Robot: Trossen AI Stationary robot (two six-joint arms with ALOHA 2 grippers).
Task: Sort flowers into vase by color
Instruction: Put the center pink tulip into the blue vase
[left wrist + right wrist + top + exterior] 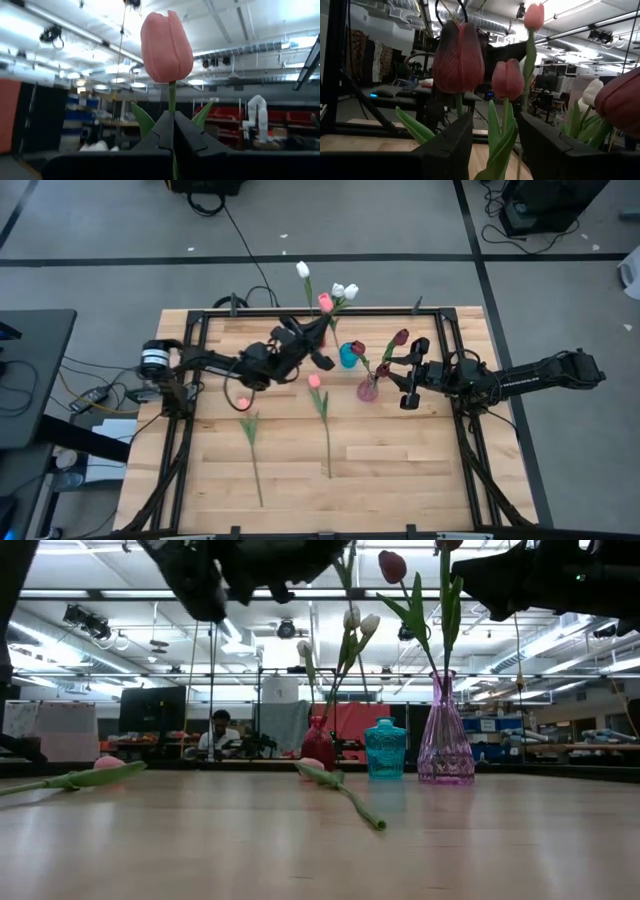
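My left gripper (319,336) is shut on a pink tulip (325,302) over the table's far edge, above the red vase (318,748) that holds three white tulips (344,290). My right gripper (409,375) is open, level, just right of the purple vase (367,389). That vase holds three maroon tulips (458,50), and a stem and leaves (500,142) stand between my right fingers without clear touch. The teal vase (348,356) sits between the other two. Two more pink tulips (243,402) (314,381) lie flat on the table. My left gripper pinches the pink tulip's stem (172,102) between its two shut fingers (189,132), a short way below the head (166,47). The fingers lie across the stem. The tulip is lifted clear and stands upright, head up, with its leaves (141,120) spreading behind the fingers.
The three vases stand close together near the far edge, between the two arms. The two loose tulips' stems (327,440) run toward the near edge over bare wood. A black frame (190,380) borders the table. A person (220,730) sits far behind.
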